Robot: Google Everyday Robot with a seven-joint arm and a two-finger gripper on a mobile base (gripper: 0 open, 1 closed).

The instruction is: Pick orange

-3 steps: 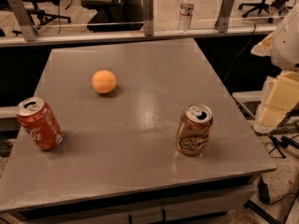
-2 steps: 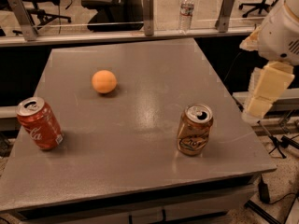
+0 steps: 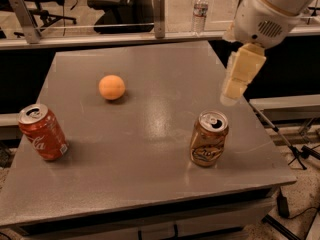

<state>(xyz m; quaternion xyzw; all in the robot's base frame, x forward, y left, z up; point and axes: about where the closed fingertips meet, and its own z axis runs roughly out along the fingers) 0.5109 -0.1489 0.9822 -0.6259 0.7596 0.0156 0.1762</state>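
Smooth plastic claw point(image 3: 232, 90) over faintly glossy table point(image 3: 150, 139).

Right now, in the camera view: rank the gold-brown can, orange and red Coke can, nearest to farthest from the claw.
Claw hangs at the right edge of the table.
1. Gold-brown can: front right, just below the claw.
2. Orange: left of centre.
3. Red Coke can: front left.

The light is warm and rather dim, and it comes from above. The grey tabletop point(image 3: 150, 184) carries a pale glare near its middle. Soft, short shadows lie beside the orange point(image 3: 111, 87), the red can point(image 3: 42, 132) and the gold-brown can point(image 3: 208, 145). The pincer point(image 3: 230, 94), brightly lit, hangs over the tabletop's right side.
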